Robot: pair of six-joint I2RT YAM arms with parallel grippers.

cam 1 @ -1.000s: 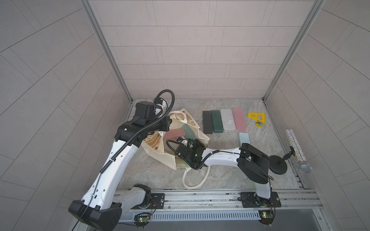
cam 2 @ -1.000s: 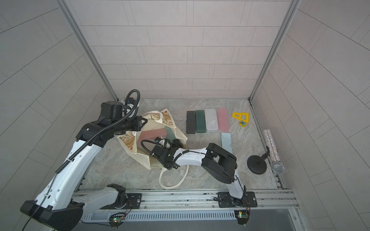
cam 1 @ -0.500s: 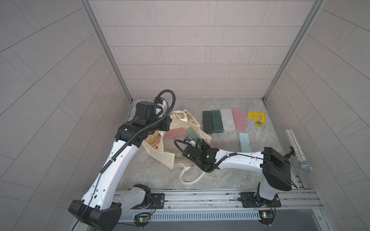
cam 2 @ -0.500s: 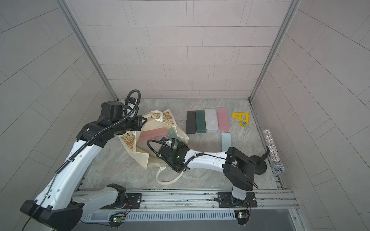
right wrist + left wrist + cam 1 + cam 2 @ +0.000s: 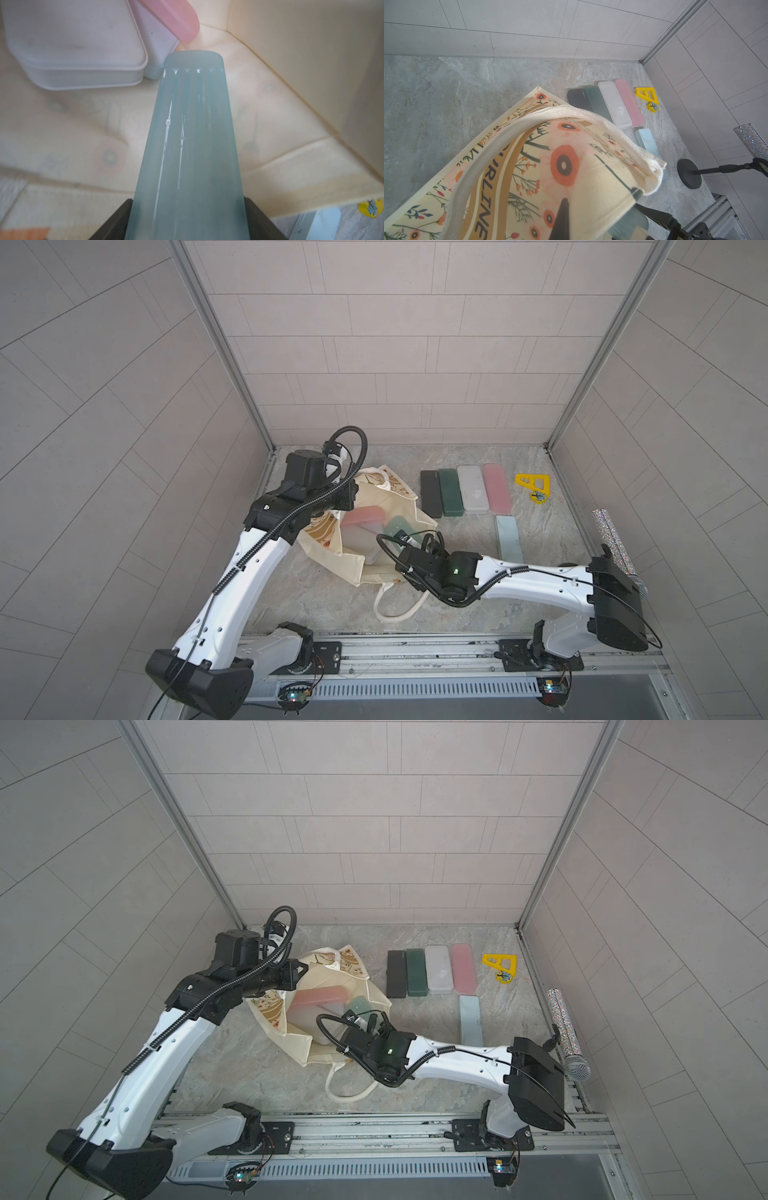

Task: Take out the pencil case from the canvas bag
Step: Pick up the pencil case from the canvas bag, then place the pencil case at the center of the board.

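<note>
- Left claw (image 5: 600, 195) clenched the rim of the canvas bag (image 5: 345, 568), mouth held open.
- Right claw (image 5: 188, 207) gripped the teal pencil case (image 5: 191, 124), inside the bag.
- Lifting-out step, I judged; next needed a clean draw past the rim.

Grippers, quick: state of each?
Left gripper: shut on the cream flower-print canvas bag.
Right gripper: closed on the pale teal ribbed pencil case.

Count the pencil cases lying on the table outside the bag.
5: black case, dark green case, white case, pink case in a back row; light blue case in front.
</note>
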